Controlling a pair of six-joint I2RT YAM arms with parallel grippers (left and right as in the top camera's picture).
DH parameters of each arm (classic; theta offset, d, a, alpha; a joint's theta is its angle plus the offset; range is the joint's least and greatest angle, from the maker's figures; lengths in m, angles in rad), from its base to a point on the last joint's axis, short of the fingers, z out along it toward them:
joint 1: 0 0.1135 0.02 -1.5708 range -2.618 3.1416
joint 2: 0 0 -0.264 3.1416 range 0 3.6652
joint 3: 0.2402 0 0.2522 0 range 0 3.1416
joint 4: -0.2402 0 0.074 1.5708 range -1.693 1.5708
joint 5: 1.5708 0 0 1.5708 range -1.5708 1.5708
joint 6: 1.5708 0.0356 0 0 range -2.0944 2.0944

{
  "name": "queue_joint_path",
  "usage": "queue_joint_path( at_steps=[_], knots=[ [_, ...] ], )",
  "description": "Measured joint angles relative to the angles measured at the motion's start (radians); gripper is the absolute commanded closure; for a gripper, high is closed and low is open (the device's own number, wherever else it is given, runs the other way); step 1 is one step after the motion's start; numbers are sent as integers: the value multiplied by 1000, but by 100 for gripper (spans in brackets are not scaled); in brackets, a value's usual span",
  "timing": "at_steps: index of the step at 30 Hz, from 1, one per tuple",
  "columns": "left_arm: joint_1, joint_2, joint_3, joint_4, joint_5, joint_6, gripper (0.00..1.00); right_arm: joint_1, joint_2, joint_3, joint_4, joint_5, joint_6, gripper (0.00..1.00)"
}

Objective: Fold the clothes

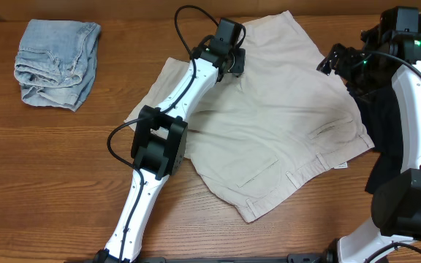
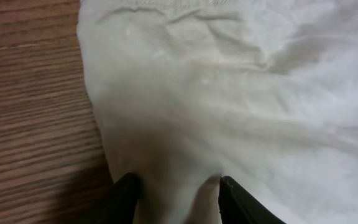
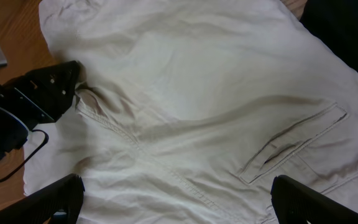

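One beige shorts (image 1: 283, 124), one denim piece (image 1: 55, 62), one black garment heap (image 1: 382, 139), two end effectors (image 1: 234, 66) (image 1: 332, 62).

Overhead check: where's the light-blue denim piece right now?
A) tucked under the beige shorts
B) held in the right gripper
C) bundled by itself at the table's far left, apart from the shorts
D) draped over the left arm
C: the denim piece lies bundled on the table at the far left, with bare wood between it and the beige shorts.

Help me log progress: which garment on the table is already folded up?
The light-blue denim piece, alone at the left: it sits in a compact folded bundle, while the pale beige cotton shorts lie spread open and the black garment lies bunched.
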Motion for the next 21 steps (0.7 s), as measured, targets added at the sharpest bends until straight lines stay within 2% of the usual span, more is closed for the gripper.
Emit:
queue_joint_path(
  at_steps=[7, 8, 10, 11, 16, 21],
  knots=[
    [-2, 11, 0, -5, -19, 0, 58, 0, 0, 0, -2, 0, 0, 0],
    [-2, 16, 0, -8, -21, 0, 65, 0, 0, 0, -3, 0, 0, 0],
    [-2, 25, 0, -16, -22, 1, 90, 0, 0, 0, -3, 0, 0, 0],
    [-2, 28, 0, -14, -30, -1, 96, 0, 0, 0, -4, 0, 0, 0],
    [6, 29, 7, -56, -44, -7, 96, 0, 0, 0, -6, 2, 0, 0],
    [48, 27, 74, -272, -82, -16, 96, 0, 0, -2, 1, 8, 0, 1]
  ],
)
